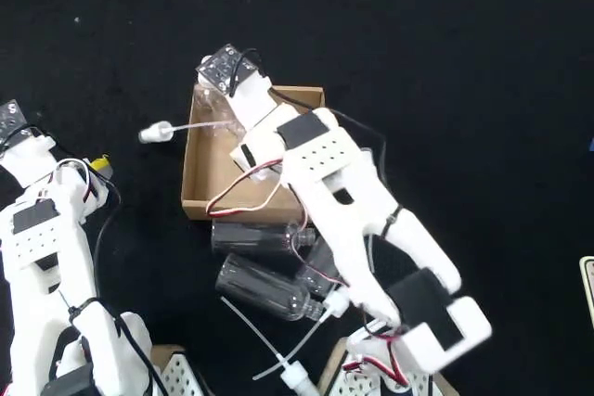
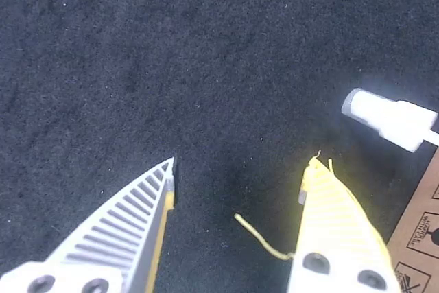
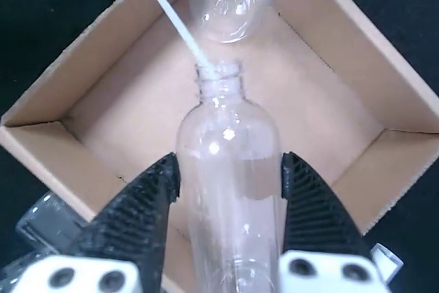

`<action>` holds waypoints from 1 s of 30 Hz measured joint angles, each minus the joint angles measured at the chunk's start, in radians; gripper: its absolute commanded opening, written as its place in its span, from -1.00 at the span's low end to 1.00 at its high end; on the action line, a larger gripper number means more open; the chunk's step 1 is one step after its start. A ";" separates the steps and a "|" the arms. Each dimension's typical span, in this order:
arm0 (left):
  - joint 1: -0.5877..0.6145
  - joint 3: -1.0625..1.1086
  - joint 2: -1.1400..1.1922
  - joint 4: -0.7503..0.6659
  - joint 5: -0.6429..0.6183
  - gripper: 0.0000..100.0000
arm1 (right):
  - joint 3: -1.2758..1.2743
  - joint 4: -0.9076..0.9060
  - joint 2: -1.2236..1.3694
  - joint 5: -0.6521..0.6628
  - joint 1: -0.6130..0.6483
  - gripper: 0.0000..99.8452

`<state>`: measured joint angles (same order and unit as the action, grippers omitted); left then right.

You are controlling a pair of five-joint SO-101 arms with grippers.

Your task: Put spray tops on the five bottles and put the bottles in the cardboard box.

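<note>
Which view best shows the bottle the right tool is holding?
The right wrist view: the clear bottle is close up, gripped by the right tool over the cardboard box, a tube entering its neck. The high view has it mostly under the arm; the left wrist view faces a spray top.

My right arm (image 1: 345, 183): white shell, black motor blocks, panel of small holes, red-white-black cables (image 1: 243, 194) looping. My left arm (image 1: 42, 238): same white, black cord (image 1: 104, 220). My left tool (image 2: 243, 169): white ribbed finger (image 2: 130, 217), yellow ribbed finger (image 2: 336, 217), dark screws, stray yellow thread (image 2: 264, 239). My right tool (image 3: 230, 169): black fingers (image 3: 140, 207), white base, screws.
</note>
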<state>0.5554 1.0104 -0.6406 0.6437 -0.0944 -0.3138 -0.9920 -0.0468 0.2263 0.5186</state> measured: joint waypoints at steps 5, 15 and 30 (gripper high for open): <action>0.000 0.000 0.000 0.000 0.000 -0.44 | -0.046 0.006 -0.081 0.000 0.000 -0.71; 0.000 0.000 0.000 0.000 0.000 -0.44 | -0.080 0.006 -0.198 0.000 0.054 -0.72; 0.008 -0.081 0.040 0.109 -0.037 -0.44 | -0.077 -0.167 -0.667 -0.002 0.052 -0.71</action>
<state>0.5631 0.9291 -0.6007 0.7526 -0.1312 -0.3905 -1.1592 -0.7142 0.2248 0.5708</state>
